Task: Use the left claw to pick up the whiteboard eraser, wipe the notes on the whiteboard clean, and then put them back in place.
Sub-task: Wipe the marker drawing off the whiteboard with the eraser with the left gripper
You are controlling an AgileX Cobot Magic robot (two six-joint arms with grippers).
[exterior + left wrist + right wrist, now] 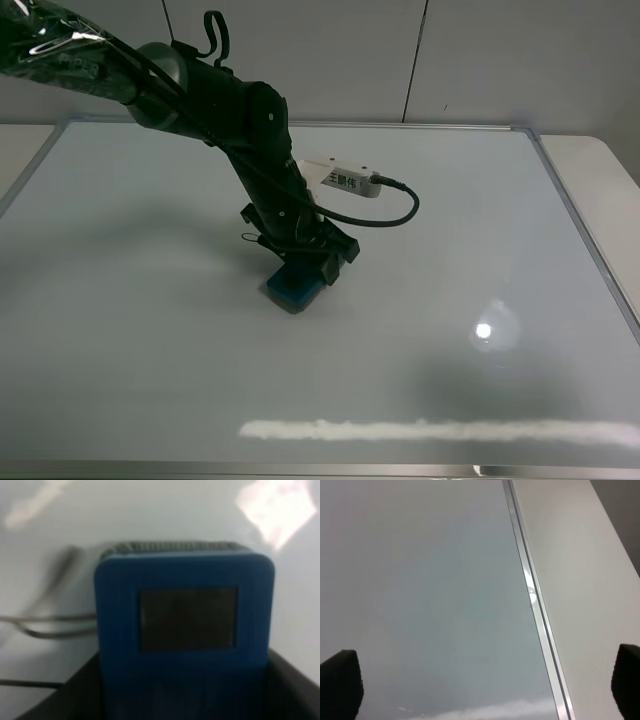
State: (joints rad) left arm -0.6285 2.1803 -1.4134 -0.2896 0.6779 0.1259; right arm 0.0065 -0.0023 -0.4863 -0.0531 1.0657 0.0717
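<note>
My left claw (300, 272) is shut on the teal-blue whiteboard eraser (291, 289) and holds it down on the whiteboard (450, 250), a little left of the board's middle. In the left wrist view the eraser (185, 630) fills the frame between the dark fingers (75, 700), with its felt base against the board. A small dark loop shows just left of the left claw in the exterior high view. Blurred grey strokes (50, 625) lie beside the eraser in the left wrist view; I cannot tell whether they are marker or a reflection. My right gripper (482, 685) is open over the board's right edge.
A white labelled box (343, 180) with a black cable (400, 215) hangs off the left arm. A white glare streak (430, 431) runs along the board's near edge. The silver frame (535, 605) borders a pale table (590, 605) on the right.
</note>
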